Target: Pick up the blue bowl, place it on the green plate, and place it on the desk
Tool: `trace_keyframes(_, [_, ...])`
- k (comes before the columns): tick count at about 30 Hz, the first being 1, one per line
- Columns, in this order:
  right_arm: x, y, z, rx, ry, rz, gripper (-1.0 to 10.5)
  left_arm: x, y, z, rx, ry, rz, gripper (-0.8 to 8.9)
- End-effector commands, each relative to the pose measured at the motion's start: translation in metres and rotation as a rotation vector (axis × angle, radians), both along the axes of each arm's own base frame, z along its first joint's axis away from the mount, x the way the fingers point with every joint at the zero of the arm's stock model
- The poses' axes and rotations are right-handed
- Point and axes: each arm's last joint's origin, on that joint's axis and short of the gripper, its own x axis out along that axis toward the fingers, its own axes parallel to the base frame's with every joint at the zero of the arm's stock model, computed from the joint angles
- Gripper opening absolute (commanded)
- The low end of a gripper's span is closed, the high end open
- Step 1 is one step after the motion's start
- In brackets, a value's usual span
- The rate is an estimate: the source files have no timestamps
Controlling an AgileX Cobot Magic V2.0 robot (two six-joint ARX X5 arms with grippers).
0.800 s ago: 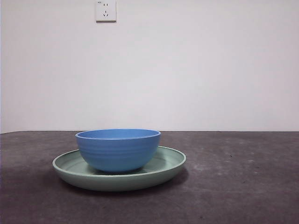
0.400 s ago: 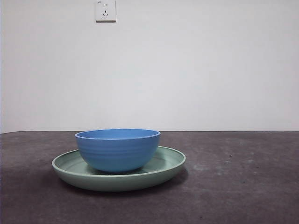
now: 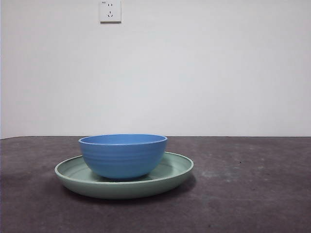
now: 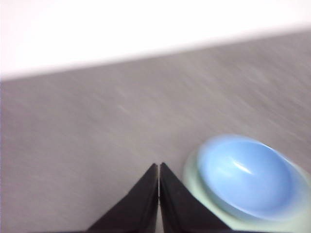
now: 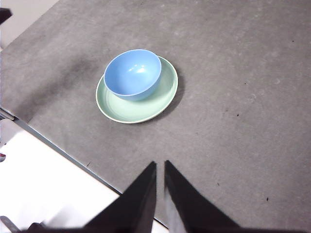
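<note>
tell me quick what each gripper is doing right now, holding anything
Left gripper: shut, holding nothing, above the desk.
Right gripper: shut or nearly so, holding nothing, high above the desk.

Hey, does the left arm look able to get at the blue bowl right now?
Probably yes. The bowl sits open on the plate, nothing above or around it. The left gripper is still well away from it, jaws shut, so it must open first.

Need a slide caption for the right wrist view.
Blue bowl sits off-centre in green plate on the desk; right gripper shut, high above, empty.
</note>
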Motion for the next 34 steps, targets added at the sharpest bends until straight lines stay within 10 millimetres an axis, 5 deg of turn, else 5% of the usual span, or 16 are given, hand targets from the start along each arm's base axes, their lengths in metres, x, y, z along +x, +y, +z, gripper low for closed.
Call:
trace_keyframes(1, [-0.003,-0.002,-0.003,-0.037,0.051,0.010,0.2,0.006,0.009,-0.043,-0.014,-0.050,0.096,0.06])
trace_keyframes(4, [-0.003,-0.002,-0.003,-0.037,0.051,0.010,0.2,0.003,0.016,-0.077,-0.049,-0.017,0.170,0.06])
trace_keyframes(8, [-0.003,-0.002,-0.003,-0.037,0.051,0.010,0.2,-0.001,0.020,-0.098,-0.054,-0.023,0.207,0.06])
trace_keyframes(18, [-0.003,-0.002,-0.003,-0.037,0.051,0.010,0.2,-0.005,0.021,-0.119,-0.052,-0.024,0.215,0.06])
trace_keyframes(34, [-0.003,-0.002,-0.003,-0.037,0.051,0.010,0.2,-0.005,0.021,-0.119,-0.051,-0.019,0.215,0.06])
